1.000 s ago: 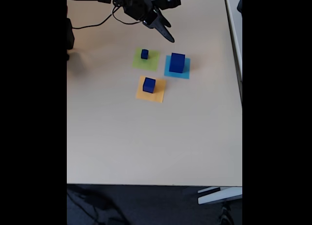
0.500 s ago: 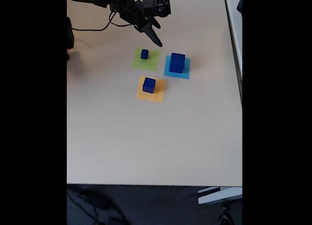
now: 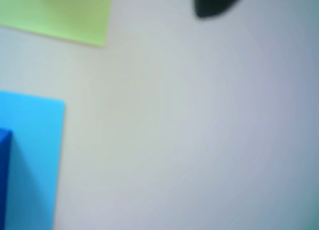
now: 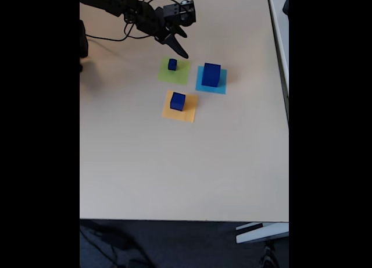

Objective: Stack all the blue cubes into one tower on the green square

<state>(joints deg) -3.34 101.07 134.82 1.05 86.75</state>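
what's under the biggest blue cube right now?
The biggest blue cube sits on the cyan square, whose edges show around it in the fixed view. The patch of paper right beneath the cube is covered, so nothing else can be confirmed there.

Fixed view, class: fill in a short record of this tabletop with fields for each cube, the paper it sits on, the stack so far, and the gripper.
smallest cube: the small blue cube sits on the green square
middle cube: the medium blue cube sits on the orange-yellow square
largest cube: the large blue cube sits on the cyan square
stack so far: none; each cube stands alone
gripper: the gripper is above the table's far side, just beyond the green square, holding nothing
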